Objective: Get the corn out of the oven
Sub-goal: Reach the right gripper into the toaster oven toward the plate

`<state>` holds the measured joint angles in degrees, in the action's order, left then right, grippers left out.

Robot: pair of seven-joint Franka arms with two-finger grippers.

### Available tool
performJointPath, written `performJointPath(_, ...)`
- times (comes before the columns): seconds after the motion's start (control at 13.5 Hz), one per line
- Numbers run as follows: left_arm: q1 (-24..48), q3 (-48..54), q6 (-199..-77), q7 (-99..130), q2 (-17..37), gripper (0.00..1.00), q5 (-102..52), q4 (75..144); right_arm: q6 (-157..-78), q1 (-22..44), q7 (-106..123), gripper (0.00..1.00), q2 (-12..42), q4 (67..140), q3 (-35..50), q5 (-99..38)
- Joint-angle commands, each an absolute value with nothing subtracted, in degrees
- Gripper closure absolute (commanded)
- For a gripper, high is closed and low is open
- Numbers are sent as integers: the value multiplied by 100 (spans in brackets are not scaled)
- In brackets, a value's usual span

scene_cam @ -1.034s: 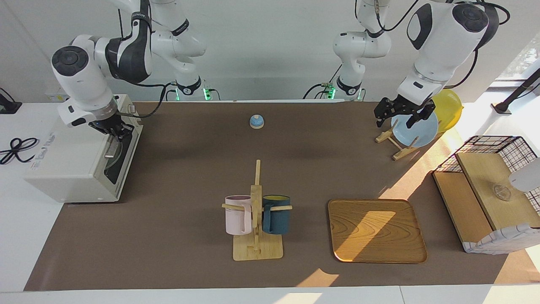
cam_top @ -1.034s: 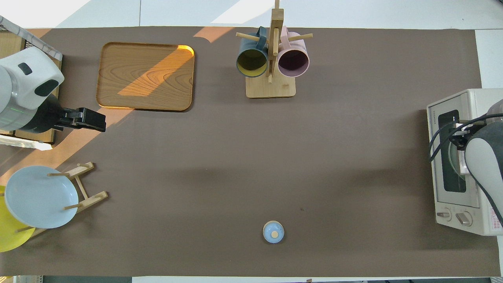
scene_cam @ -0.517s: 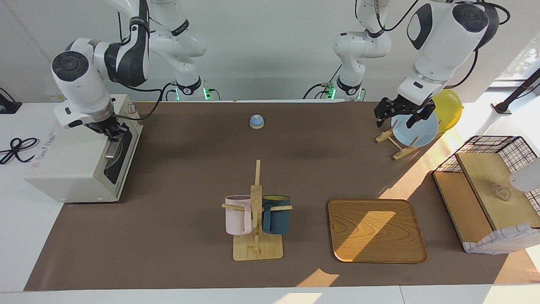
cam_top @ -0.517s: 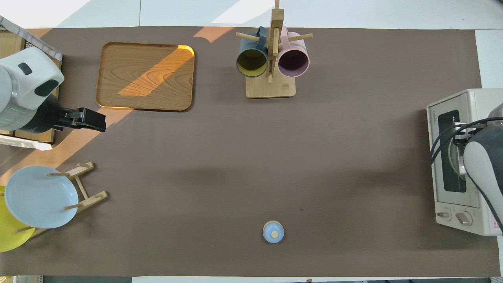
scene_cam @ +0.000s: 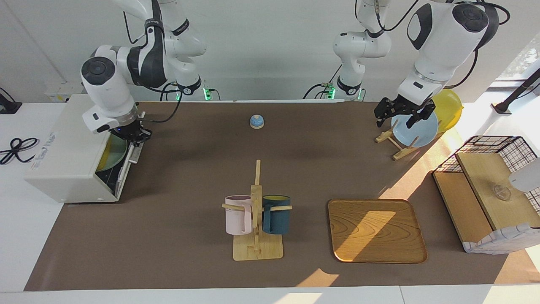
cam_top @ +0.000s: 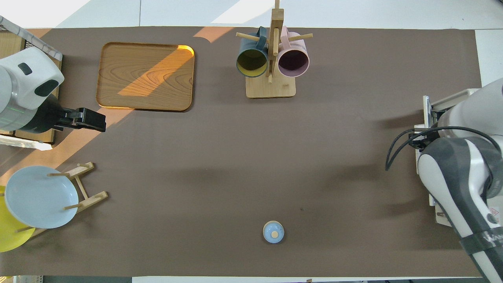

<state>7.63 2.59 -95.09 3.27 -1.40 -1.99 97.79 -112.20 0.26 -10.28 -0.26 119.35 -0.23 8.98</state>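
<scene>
Right tool (scene_cam: 134,136): shut, at the oven (scene_cam: 63,156) door's top edge.
Left tool (scene_cam: 400,115): apart, waiting beside plates (scene_cam: 415,126).
Corn: unseen; likely glossy, slippery, so grip mid-cob.

Bright, even room light; both views sharp. Sun slants across my wooden tray (scene_cam: 376,230) and mat (scene_cam: 190,177); arms cast soft shadows.

Right arm reaches from its base to oven (scene_cam: 67,156), forearm bent down, wrist vertical; right gripper (scene_cam: 134,136) at top edge of oven's part-lowered door, fingertips closed together

Left arm waits well apart from oven, at left arm's end of table, elbow high, left gripper (scene_cam: 400,113) pointing down, fingers spread
</scene>
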Motion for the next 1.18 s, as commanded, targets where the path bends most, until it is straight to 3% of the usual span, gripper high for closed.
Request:
performJointPath(0.0, 686, 299, -9571, 264, -220, 0, -281, 9826, -12268, -149, -984, 100, 325, 12295, -105, 749)
performJointPath(0.74, 633, 299, -9545, 290, -237, 0, -281, 9835, -12946, -106, -993, 100, 843, 12656, -97, 141)
performJointPath(1.11, 642, 299, -9545, 290, -237, 0, -281, 9835, -12780, 263, -1485, 100, 826, 12525, -97, 132)
